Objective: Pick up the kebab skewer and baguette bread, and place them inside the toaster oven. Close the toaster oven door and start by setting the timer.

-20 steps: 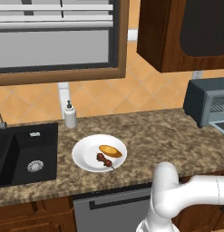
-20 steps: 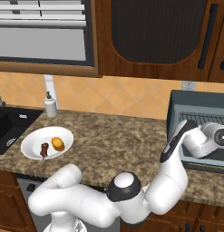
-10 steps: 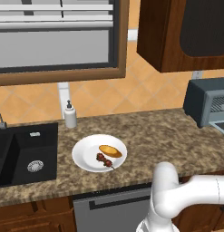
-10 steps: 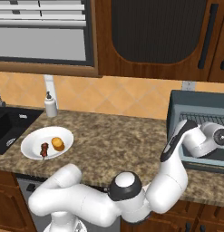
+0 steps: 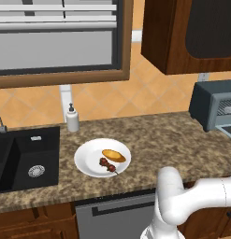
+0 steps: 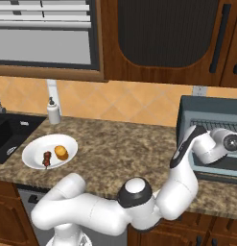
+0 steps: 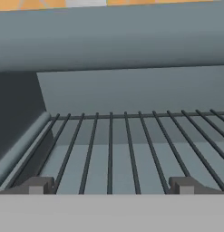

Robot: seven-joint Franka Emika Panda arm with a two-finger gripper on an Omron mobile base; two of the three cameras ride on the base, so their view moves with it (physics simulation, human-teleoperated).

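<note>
The gripper (image 7: pixel 110 186) is showing its two tips at the bottom of the hand view, standing well apart with nothing between them, so the hand is open wide and holding nothing. It is looking straight into the oven (image 7: pixel 131 90), over the wire rack (image 7: pixel 122 149), which is lying bare, its thin dark bars running back to the grey rear wall. I cannot tell whether the tips are touching the rack's front edge.

In the right base view the arm is reaching to the right, its wrist sitting at the oven (image 6: pixel 208 122) mouth, just above the door (image 6: pixel 220 166), which is hanging down open in front of the rack. In the left base view the oven (image 5: pixel 212 105) is standing at the right end of the counter (image 5: pixel 163 137), its front cut by the frame edge.

Well apart from the oven, toward the left of the counter, the white plate (image 5: pixel 89 161) is holding both foods: the baguette (image 5: pixel 113 155) is lying on its far right part and the skewer (image 5: pixel 106 164) is lying just in front of it, near but whether touching I cannot tell. In the right base view the plate (image 6: pixel 36 156) is showing the baguette (image 6: pixel 61 152) beside the skewer (image 6: pixel 47 158).

A soap bottle (image 5: pixel 72 119) is standing behind the plate by the wall, and the black sink (image 5: pixel 23 161) is sitting just left of the plate
</note>
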